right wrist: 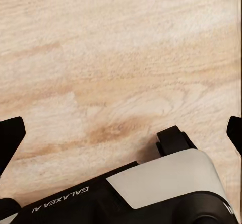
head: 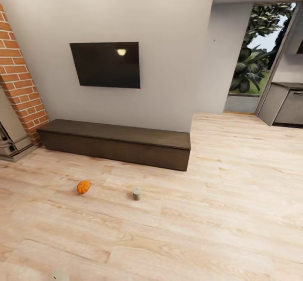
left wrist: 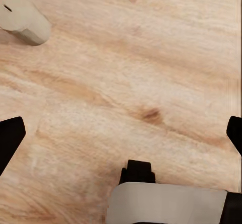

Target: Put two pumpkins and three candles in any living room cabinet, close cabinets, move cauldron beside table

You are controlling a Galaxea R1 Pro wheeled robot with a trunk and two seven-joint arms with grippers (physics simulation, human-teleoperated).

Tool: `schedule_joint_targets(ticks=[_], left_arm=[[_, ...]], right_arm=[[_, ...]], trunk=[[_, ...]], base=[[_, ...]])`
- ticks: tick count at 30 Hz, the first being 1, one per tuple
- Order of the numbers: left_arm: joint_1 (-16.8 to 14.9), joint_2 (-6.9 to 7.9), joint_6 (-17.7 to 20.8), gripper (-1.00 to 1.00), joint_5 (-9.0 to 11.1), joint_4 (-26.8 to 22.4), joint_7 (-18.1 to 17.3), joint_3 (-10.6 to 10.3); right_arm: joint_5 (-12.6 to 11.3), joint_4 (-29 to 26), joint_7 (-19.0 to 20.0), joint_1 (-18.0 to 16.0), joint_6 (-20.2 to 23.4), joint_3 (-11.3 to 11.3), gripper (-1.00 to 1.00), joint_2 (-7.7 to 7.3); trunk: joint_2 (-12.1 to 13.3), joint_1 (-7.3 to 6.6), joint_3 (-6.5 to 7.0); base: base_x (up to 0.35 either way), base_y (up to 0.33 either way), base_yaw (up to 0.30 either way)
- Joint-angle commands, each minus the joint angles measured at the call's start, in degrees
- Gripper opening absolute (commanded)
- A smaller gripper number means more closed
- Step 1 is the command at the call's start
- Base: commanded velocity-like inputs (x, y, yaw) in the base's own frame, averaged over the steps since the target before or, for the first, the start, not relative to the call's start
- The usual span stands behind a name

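Note:
One orange pumpkin [head: 83, 186] lies on the wood floor in front of the long dark-brown cabinet [head: 118, 144], whose fronts look shut. A pale candle [head: 136, 194] stands to the pumpkin's right. Another candle [head: 58, 276] peeks in at the head view's bottom edge. In the left wrist view a candle [left wrist: 25, 25] stands upright on the floor, apart from my left gripper [left wrist: 122, 136], which is open and empty. My right gripper [right wrist: 122, 133] is open too, over bare floor. The cauldron and the table are out of view.
A dark TV [head: 107, 65] hangs above the cabinet. A brick column [head: 19, 78] and a grey stove [head: 10, 140] stand at the left. Grey kitchen cupboards [head: 286, 104] and a window [head: 256, 49] are at the far right. Parts of my own base [right wrist: 166, 189] show under both wrists.

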Motion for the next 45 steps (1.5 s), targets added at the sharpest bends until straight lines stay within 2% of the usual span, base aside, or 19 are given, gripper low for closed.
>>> schedule_joint_targets(ticks=[1, 18, 20, 24, 27, 30, 45], left_arm=[[0.0, 0.00, 0.0, 1.00, 0.0, 0.0, 0.0, 0.0], [0.0, 0.00, 0.0, 1.00, 0.0, 0.0, 0.0, 0.0], [0.0, 0.00, 0.0, 1.00, 0.0, 0.0, 0.0, 0.0], [0.0, 0.00, 0.0, 1.00, 0.0, 0.0, 0.0, 0.0], [0.0, 0.00, 0.0, 1.00, 0.0, 0.0, 0.0, 0.0], [0.0, 0.00, 0.0, 1.00, 0.0, 0.0, 0.0, 0.0], [0.0, -0.06, -0.5, 1.00, 0.0, 0.0, 0.0, 0.0]], right_arm=[[0.0, 0.0, 0.0, 0.0, 0.0, 0.0, 1.00, 0.00], [0.1, 0.0, 0.0, 0.0, 0.0, 0.1, 1.00, -0.01], [0.4, 0.0, 0.0, 0.1, -1.6, 0.1, 1.00, -0.01], [0.8, 0.4, 0.0, 0.3, -4.5, 0.2, 1.00, -0.06], [1.1, 2.8, 0.0, 0.3, -5.7, 0.5, 1.00, -0.07], [1.3, 4.6, 0.0, 0.3, -6.0, 0.6, 1.00, -0.05], [1.1, 4.9, 0.0, 0.4, -6.1, 0.5, 1.00, 0.16]], trunk=[[0.0, 0.00, 0.00], [0.0, 0.00, 0.00], [0.0, 0.00, -0.02], [0.0, 0.00, -0.04], [0.0, 0.00, -0.04], [0.0, 0.00, -0.04], [0.0, 0.00, -0.04]], base=[[0.254, -0.245, -0.281], [0.253, -0.242, -0.280], [0.253, -0.226, -0.183], [0.253, -0.211, -0.070], [0.253, -0.146, -0.013], [0.255, -0.088, -0.003], [0.266, -0.018, 0.000]])
